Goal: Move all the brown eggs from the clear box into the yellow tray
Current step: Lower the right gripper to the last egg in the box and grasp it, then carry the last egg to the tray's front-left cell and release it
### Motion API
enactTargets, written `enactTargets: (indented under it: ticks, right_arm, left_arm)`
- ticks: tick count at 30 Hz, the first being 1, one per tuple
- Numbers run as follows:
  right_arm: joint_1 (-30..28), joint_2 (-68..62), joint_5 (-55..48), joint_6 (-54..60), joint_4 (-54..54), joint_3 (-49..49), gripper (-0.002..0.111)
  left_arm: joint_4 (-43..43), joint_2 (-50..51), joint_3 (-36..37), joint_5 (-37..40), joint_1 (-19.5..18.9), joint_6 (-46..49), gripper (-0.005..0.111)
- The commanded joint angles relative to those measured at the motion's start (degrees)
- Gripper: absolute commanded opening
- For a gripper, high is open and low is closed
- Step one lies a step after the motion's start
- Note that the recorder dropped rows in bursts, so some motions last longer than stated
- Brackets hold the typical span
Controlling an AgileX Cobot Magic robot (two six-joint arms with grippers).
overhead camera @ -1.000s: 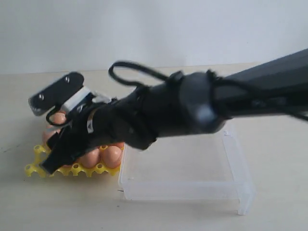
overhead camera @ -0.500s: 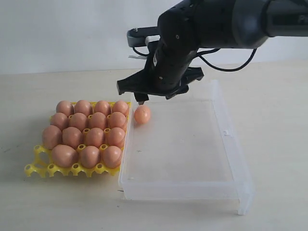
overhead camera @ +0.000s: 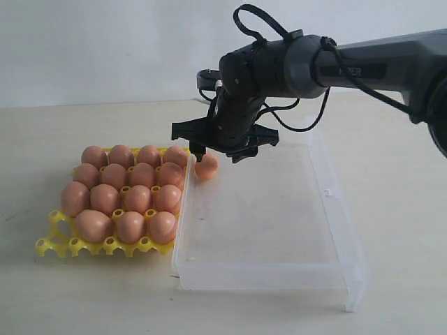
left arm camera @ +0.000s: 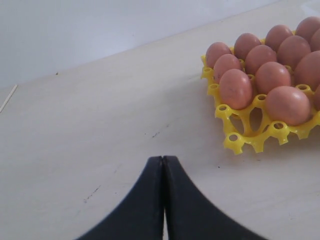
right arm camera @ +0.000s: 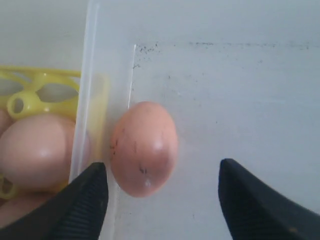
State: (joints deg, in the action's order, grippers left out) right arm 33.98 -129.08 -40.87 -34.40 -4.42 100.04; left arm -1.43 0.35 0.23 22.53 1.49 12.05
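One brown egg lies in the clear box, in its far left corner against the wall beside the yellow tray. My right gripper hangs open just above it. In the right wrist view this speckled egg rests against the box wall, between and just beyond the spread fingertips of the right gripper, nearer one of them. Several brown eggs sit in the tray's cups. My left gripper is shut and empty over bare table, with the tray and its eggs off to one side.
The box floor apart from that egg is bare. A pale tabletop surrounds box and tray, with a white wall behind. The left arm does not show in the exterior view.
My right arm has swung from over the tray to the box's far left corner, then dropped lower over the lone egg, jaws staying open.
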Motion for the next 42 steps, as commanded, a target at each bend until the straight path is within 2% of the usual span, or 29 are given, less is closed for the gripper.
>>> enactTargets:
  ticks: [1,11,12,15,16,21,23,25,27,31,35,42]
  right_arm:
    - [-0.16,-1.8,0.69,-0.12,-0.43,2.58,0.062]
    - [-0.16,-5.94,1.72,0.52,-0.46,5.72,0.057]
    - [-0.16,-6.21,1.82,1.95,-0.46,5.72,0.053]
    - [-0.16,-6.35,1.61,3.41,-0.46,5.72,0.021]
    - [-0.16,-6.13,1.4,4.77,-0.46,5.72,0.0]
    - [0.04,0.58,0.13,8.88,-5.29,5.15,0.0]
    - [2.02,5.65,7.28,18.66,-3.9,2.24,0.0]
    - [5.44,10.44,17.91,32.24,1.95,-2.86,0.0]
    - [11.15,12.38,32.62,43.86,8.87,-9.54,0.0]
    - [18.78,8.82,45.61,45.3,8.32,-13.54,0.0]
    - [22.41,3.04,48.52,47.99,8.19,-13.42,0.0]
    - [23.88,-0.09,47.79,47.77,8.41,-13.42,0.0]
  left_arm:
    - [0.0,-0.35,-0.23,-0.36,0.34,-0.33,0.0]
    - [0.0,-0.35,-0.23,-0.36,0.34,-0.33,0.0]
    - [0.0,-0.35,-0.23,-0.36,0.34,-0.33,0.0]
    - [0.0,-0.35,-0.23,-0.36,0.34,-0.33,0.0]
    - [0.0,-0.35,-0.23,-0.36,0.34,-0.33,0.0]
    - [0.0,-0.35,-0.23,-0.36,0.34,-0.33,0.0]
    - [0.0,-0.35,-0.23,-0.36,0.34,-0.33,0.0]
    - [0.0,-0.35,-0.23,-0.36,0.34,-0.33,0.0]
    - [0.0,-0.35,-0.23,-0.36,0.34,-0.33,0.0]
    - [0.0,-0.35,-0.23,-0.36,0.34,-0.33,0.0]
    - [0.0,-0.35,-0.23,-0.36,0.34,-0.33,0.0]
    - [0.0,-0.35,-0.23,-0.36,0.34,-0.33,0.0]
